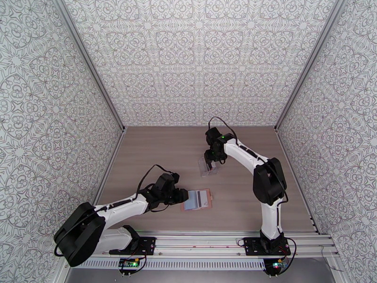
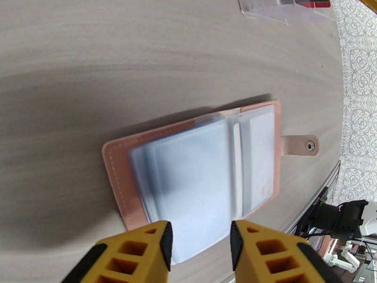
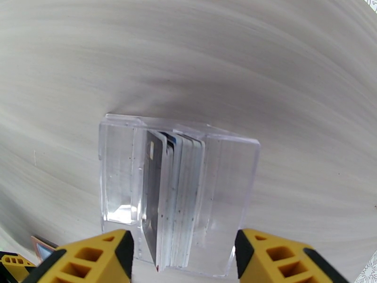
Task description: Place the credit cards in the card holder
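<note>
The card holder (image 2: 118,161) lies unfolded on the table, pink with blue-grey clear pockets (image 2: 188,185) and its snap tab (image 2: 301,145) to the right. My left gripper (image 2: 200,253) is open, its yellow fingers either side of the pockets' near edge; the top view shows it (image 1: 184,196) at the card holder (image 1: 200,200). Several credit cards (image 3: 174,194), one dark and the others white, stand on edge in a clear plastic container (image 3: 226,185). My right gripper (image 3: 184,260) is open just above it, fingers wide on both sides, with nothing held.
The clear container (image 1: 208,167) sits mid-table under the right gripper (image 1: 210,160), a short way beyond the card holder. It also appears at the top of the left wrist view (image 2: 282,8). Patterned walls enclose the wooden table (image 1: 155,152).
</note>
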Motion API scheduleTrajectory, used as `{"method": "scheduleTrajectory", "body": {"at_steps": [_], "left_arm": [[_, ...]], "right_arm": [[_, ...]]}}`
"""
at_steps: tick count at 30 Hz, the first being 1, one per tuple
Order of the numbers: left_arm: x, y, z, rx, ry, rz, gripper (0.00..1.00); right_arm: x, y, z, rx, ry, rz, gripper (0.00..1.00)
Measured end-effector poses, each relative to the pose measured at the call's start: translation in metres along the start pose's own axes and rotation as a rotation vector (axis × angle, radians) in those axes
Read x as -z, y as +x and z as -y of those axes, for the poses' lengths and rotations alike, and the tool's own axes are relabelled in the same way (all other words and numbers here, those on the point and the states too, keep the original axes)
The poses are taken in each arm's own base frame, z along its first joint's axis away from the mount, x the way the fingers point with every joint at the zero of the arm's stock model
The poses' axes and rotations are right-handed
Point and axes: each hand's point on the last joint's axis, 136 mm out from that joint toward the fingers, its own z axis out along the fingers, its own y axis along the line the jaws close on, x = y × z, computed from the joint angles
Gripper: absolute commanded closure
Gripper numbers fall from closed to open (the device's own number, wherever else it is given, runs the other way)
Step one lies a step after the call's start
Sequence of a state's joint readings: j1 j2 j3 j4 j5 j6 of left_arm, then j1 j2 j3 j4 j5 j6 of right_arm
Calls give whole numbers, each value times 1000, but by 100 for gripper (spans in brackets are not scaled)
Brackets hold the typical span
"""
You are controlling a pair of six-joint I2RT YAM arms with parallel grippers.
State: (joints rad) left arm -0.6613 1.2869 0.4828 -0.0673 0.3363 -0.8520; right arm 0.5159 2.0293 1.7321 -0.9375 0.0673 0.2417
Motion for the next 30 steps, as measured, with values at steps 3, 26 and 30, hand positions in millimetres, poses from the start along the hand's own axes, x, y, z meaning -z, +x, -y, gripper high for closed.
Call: {"method": "scheduleTrajectory", "body": {"at_steps": [3, 26, 30], "left_arm": [[-1, 2, 0, -2, -3, -6, 59], [-10, 9, -4, -4, -23, -39, 59], [-11, 10, -6, -2, -29, -43, 59]], "right_arm": [[-1, 0, 0, 4, 1, -2, 38], [-28, 6, -1, 12, 16, -72, 50], [-27, 2, -1, 11, 15, -65, 51]]}}
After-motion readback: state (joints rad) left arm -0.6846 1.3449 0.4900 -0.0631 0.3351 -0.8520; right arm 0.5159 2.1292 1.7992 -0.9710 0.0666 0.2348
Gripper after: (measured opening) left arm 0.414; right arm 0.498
